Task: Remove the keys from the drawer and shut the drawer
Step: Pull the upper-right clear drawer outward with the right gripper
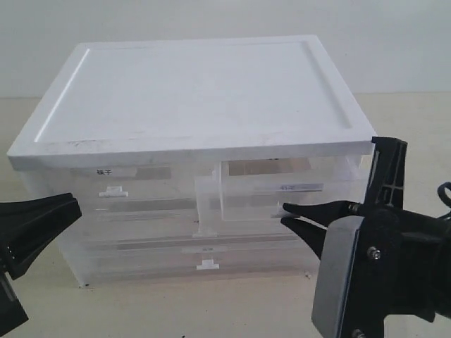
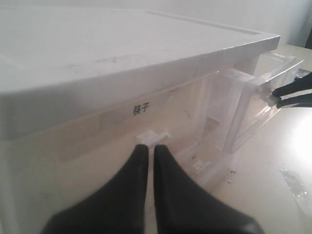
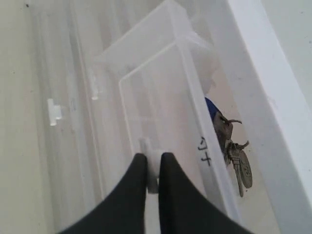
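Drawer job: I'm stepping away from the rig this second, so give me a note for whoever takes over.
Right claw: shut on the white tab handle of the drawer, which stands partly pulled out.
Left claw: shut, empty, by the tab of the neighbouring drawer.
Keys: inside the open drawer.
Done: drawer opened.
Left: lift the keys out, push the drawer shut.

The label [image 2: 141, 110] on the left upper drawer [image 2: 87, 151] reads "筷子" in black. The pulled-out drawer [image 3: 161, 112] bears black characters [image 3: 204, 151], too skewed to read.
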Controlling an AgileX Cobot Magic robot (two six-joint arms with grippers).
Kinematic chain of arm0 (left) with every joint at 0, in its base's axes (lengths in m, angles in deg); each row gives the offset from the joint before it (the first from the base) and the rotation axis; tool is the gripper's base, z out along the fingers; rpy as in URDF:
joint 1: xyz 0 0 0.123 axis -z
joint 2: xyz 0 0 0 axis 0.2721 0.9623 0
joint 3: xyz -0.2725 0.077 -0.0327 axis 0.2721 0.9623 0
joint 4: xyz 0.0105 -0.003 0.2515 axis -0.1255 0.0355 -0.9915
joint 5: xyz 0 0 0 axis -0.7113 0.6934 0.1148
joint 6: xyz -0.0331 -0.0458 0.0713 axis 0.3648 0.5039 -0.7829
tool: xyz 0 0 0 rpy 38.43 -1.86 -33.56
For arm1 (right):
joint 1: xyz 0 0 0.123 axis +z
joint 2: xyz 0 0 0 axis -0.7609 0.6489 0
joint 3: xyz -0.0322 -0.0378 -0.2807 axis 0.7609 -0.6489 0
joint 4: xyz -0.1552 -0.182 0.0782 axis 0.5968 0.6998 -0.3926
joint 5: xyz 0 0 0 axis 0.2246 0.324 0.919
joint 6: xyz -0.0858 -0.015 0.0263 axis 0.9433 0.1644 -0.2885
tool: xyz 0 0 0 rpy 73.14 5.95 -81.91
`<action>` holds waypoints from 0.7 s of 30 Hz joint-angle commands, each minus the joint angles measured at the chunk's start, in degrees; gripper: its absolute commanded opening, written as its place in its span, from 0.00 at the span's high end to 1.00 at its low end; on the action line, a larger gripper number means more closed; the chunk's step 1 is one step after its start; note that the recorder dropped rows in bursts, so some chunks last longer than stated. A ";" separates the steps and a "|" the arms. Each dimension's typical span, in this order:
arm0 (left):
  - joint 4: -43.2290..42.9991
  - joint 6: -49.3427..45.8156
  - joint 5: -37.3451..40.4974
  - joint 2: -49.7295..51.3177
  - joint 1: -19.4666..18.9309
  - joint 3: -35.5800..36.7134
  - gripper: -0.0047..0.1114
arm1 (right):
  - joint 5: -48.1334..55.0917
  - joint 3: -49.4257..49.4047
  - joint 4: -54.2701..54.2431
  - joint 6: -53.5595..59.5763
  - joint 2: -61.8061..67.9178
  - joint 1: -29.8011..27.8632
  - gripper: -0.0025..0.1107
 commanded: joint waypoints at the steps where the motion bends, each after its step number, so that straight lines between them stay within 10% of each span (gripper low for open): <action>1: 0.71 -0.28 0.07 0.26 -0.23 0.19 0.92 | 10.93 -1.02 0.41 -2.10 -0.06 0.55 0.98; 21: 0.47 -0.28 0.07 0.26 -0.23 0.19 0.92 | 16.63 0.77 0.41 -5.26 -0.19 8.10 0.98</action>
